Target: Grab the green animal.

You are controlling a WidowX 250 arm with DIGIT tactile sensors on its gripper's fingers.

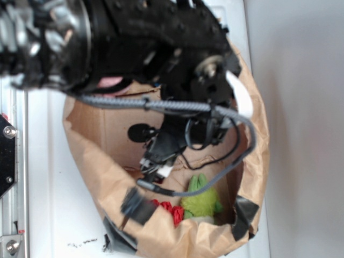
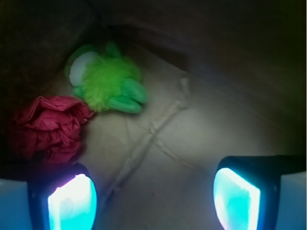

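I judge the grab not yet made: the green animal (image 2: 108, 86) lies on the brown paper bag's (image 1: 102, 161) floor near its wall, touching the red fabric lump (image 2: 45, 127). My gripper (image 2: 153, 196) hangs spread wide and empty, apart from the toy.

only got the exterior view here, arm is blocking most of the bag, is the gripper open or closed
Observer: Open. In the wrist view both fingertips stand wide apart with nothing between them.
Operator: is it over the green animal yet
Observer: No. The green animal lies ahead, toward the upper left of the wrist view, clear of the gripper.
Operator: anything touching it
Observer: The red fabric lump lies against its left side, on the paper bag floor.
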